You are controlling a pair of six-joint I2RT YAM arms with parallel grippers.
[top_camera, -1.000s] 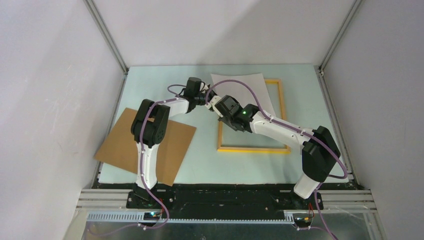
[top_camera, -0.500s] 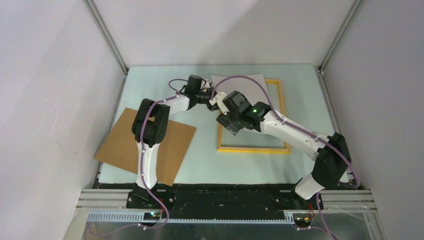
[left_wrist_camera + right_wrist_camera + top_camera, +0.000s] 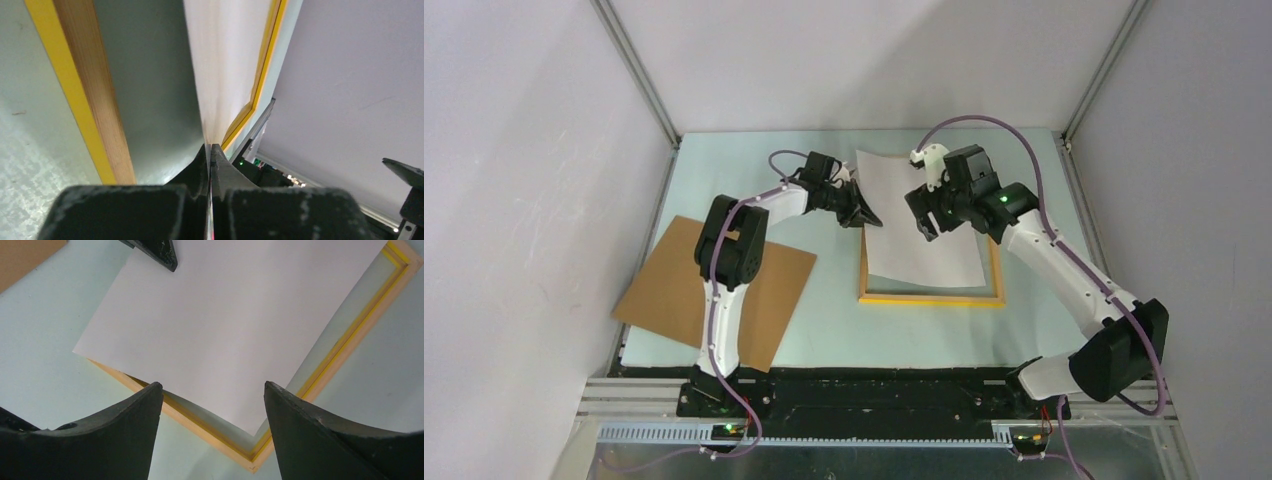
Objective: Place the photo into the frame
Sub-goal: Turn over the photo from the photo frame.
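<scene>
left pincer (image 3: pixel 862 213) pinching photo (image 3: pixel 924 262) edge | right pincer (image 3: pixel 931 226) wide, empty, above photo | photo blank side up, askew over frame (image 3: pixel 932 298) | todo: square, seat inside

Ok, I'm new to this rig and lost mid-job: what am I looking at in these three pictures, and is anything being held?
The machine is a left arm and a right arm, bolted at the near edge of a table. Each ends in a two-finger gripper. The wide picture comes from a fixed camera above and behind them. The other two come from a camera riding on each wrist. On the table lie a yellow-edged frame, a brown board off to the left, and the photo, plain white side up, lying askew over the frame. The left gripper is shut on the photo's left edge. The right gripper hangs open above the photo, holding nothing.
</scene>
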